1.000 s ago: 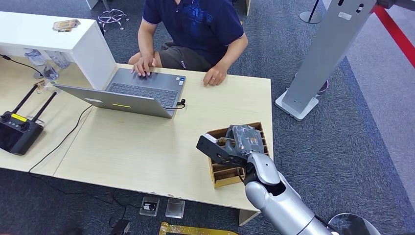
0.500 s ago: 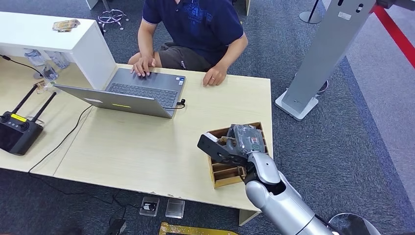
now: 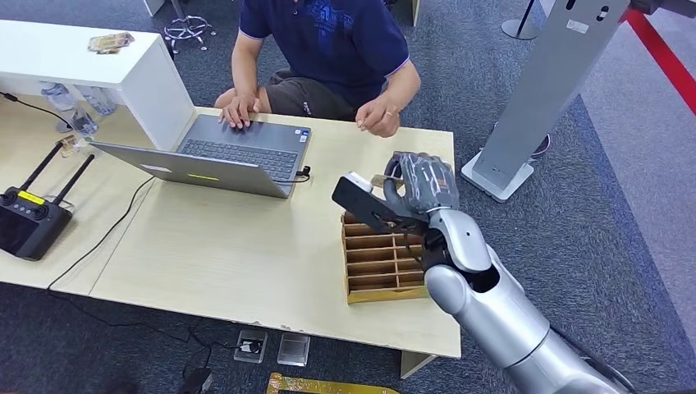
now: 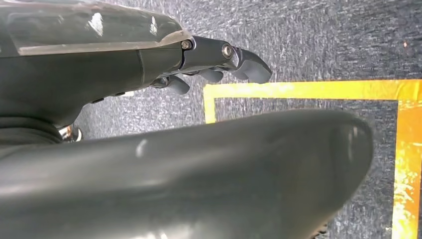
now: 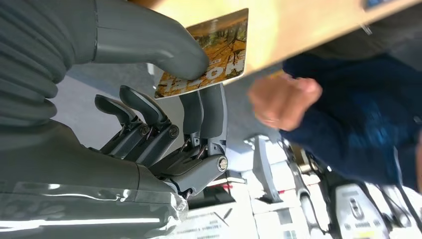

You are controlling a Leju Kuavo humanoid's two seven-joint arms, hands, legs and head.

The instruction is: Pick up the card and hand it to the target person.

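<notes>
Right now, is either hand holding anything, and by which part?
Yes. The right hand pinches the card by one end, thumb on its printed face, fingers behind. The left hand holds nothing.

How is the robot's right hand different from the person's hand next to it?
The grey, ribbed right robot hand pinches a yellow-orange picture card between thumb and fingers; the person's raised bare hand holds nothing visible. The robot hand comes off a silver metal arm; the person's hand comes off a bare forearm below a navy sleeve. Both are lifted off the pale wooden table, near each other.
</notes>
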